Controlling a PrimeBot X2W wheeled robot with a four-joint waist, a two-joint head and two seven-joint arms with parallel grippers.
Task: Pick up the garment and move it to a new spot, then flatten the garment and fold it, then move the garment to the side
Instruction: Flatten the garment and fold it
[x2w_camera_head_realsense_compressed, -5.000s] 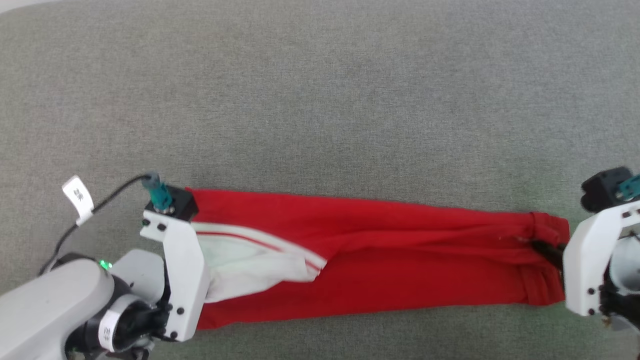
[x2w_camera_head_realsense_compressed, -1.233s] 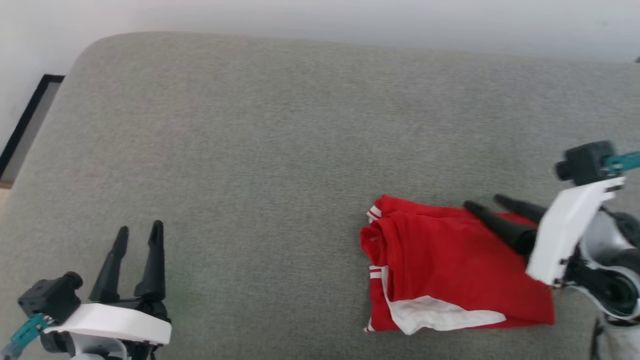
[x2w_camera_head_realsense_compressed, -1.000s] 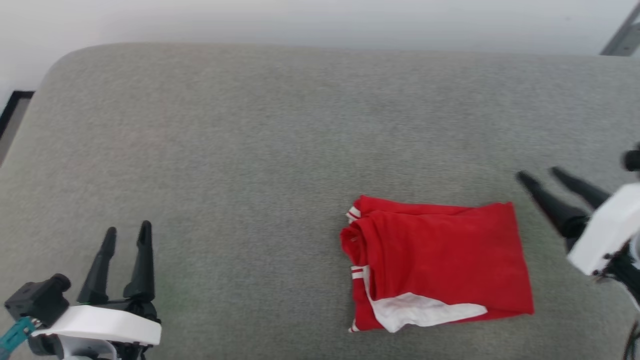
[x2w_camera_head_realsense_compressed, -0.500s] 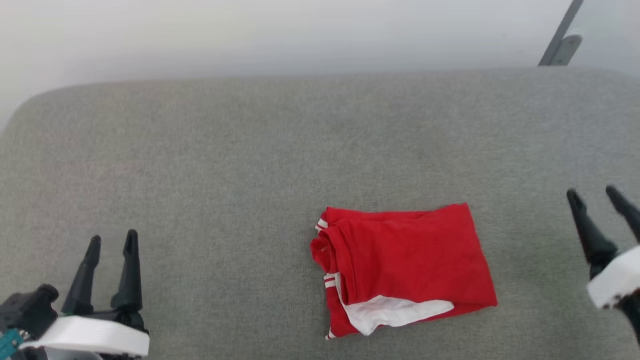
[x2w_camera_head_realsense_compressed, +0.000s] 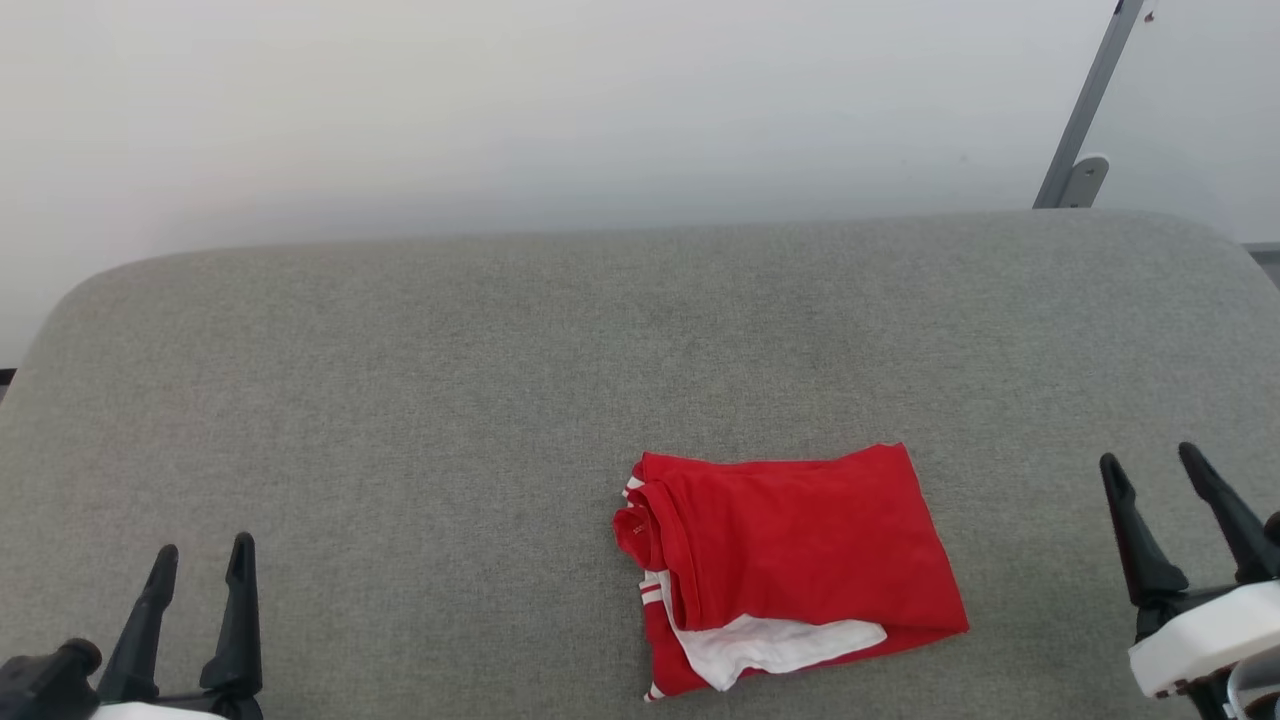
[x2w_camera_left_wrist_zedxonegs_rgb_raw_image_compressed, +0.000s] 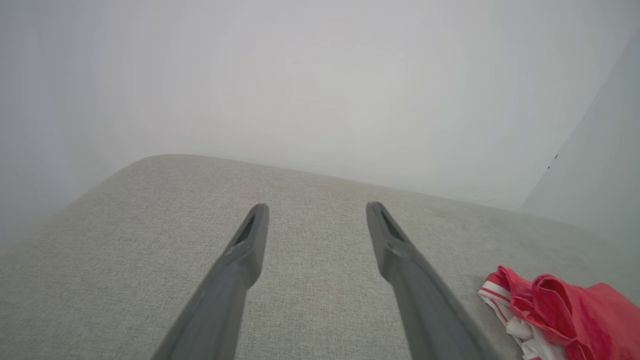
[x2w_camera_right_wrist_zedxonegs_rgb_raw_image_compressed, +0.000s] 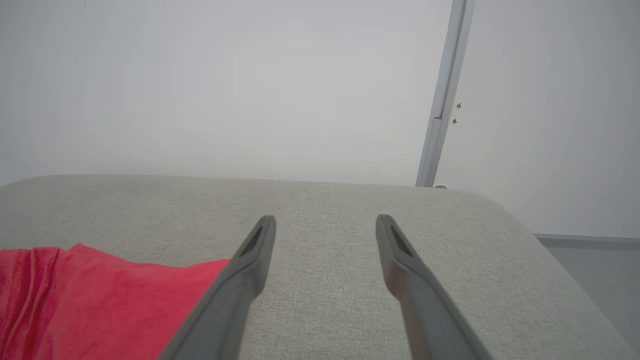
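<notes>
1. Red garment (x2w_camera_head_realsense_compressed: 800, 550) lies folded in a compact rectangle, near-right of centre on the grey cushion (x2w_camera_head_realsense_compressed: 400, 400), white sleeve (x2w_camera_head_realsense_compressed: 770, 645) poking out at the near edge. Looks parked, task prob. done.
2. Left gripper (x2w_camera_head_realsense_compressed: 203, 548) & right gripper (x2w_camera_head_realsense_compressed: 1148, 458): jaws wide, empty, well apart from it on either side.
3. Around: pale wall (x2w_camera_head_realsense_compressed: 500, 100), metal post (x2w_camera_head_realsense_compressed: 1085, 110) far right. Nothing in the way.

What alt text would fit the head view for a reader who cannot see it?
A folded red fabric shirt with white sleeve and striped trim lies right of centre on a grey upholstered cushion. The open left end effector at lower left and open right end effector at lower right both sit apart from it.
</notes>
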